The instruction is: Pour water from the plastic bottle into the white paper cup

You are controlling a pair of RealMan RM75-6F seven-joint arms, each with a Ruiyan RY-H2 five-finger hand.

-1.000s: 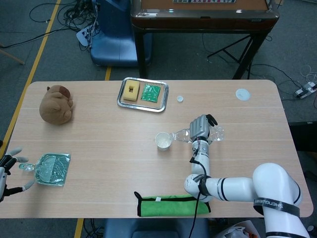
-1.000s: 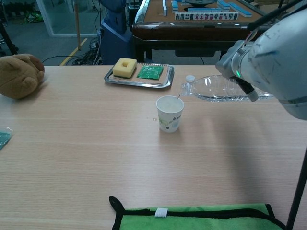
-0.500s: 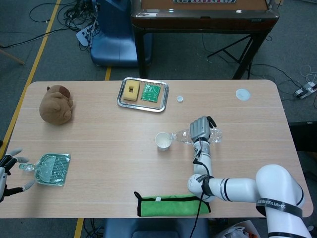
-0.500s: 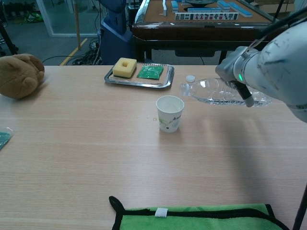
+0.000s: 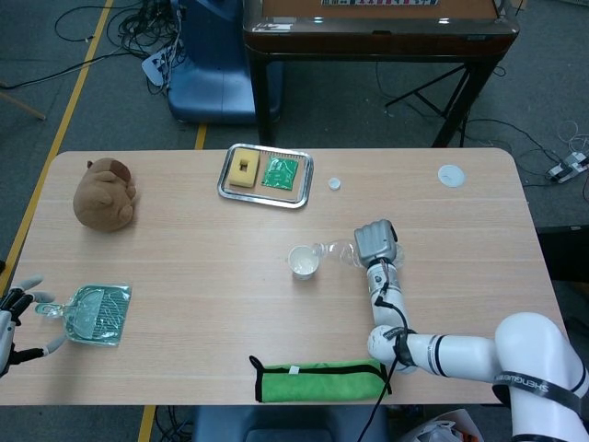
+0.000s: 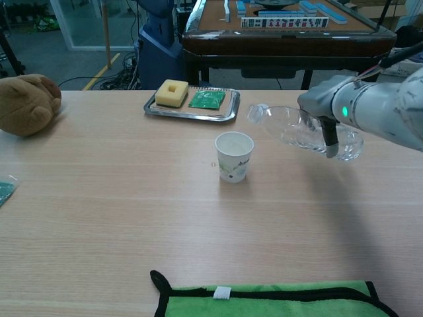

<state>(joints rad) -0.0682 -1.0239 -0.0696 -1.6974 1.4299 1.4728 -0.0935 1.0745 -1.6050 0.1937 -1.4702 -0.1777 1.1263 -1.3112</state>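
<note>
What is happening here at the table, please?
The robot's right hand holds a clear plastic bottle in the air, to the right of the white paper cup. The bottle's mouth points toward the cup but tilts slightly upward, and no water is flowing. The left hand is held open above the table's near left edge.

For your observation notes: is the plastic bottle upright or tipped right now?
Tipped. The bottle lies nearly sideways in the right hand, its mouth raised slightly, beside the cup.

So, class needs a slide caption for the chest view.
Right hand holds the plastic bottle tilted beside the white paper cup.
</note>
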